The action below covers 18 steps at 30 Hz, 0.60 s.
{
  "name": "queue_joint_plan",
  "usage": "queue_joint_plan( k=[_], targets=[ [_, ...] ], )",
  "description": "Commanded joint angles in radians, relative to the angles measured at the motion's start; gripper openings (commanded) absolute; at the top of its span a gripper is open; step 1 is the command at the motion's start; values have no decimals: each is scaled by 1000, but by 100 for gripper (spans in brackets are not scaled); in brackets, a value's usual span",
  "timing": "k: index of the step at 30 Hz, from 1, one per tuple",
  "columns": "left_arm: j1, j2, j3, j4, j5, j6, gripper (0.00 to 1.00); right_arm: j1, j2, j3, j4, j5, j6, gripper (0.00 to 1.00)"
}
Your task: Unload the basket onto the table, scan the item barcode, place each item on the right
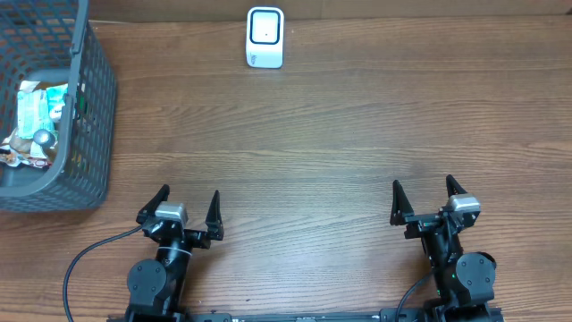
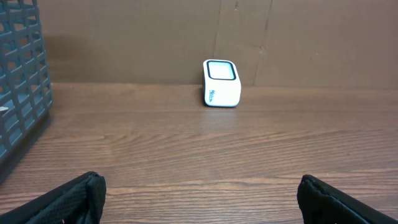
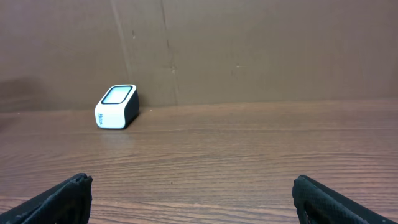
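A: Where is the item kept?
B: Packets [image 1: 37, 109] are seen in the grey basket [image 1: 96, 94], at the left of the overhead frame. The scanner [image 1: 265, 38] is set at top centre.
A: How should one be taken?
B: They are judged light, soft and crinkly, so a pinch at an edge is advised, with the barcode left uncovered.
A: And the jaws?
B: The left gripper [image 1: 188, 201] and right gripper [image 1: 424, 188] are spread wide and empty at the bottom.
A: The surroundings?
B: A wooden table [image 1: 357, 116] is backed by a cardboard wall [image 3: 249, 50].

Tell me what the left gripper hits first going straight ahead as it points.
Probably the white scanner, just right of centre as the left gripper sees it, with only table before it. It might instead slip past to the back wall.
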State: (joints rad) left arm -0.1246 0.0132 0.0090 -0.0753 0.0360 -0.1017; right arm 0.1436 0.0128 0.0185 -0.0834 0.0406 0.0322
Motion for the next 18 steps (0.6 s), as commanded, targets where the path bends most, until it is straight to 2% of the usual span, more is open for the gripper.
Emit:
queue_joint_plan(
  k=[1, 8, 11, 18],
  targets=[
    [-8, -8, -4, 0, -10, -10, 100, -6, -10, -11, 3, -2, -3, 100],
    [-8, -9, -4, 7, -5, -13, 100, -6, -10, -11, 3, -2, -3, 100],
    [-8, -9, 13, 47, 47, -10, 99, -6, -10, -11, 3, -2, -3, 100],
    [-8, -8, 245, 102, 149, -11, 100, -6, -10, -11, 3, -2, -4, 100]
  ],
)
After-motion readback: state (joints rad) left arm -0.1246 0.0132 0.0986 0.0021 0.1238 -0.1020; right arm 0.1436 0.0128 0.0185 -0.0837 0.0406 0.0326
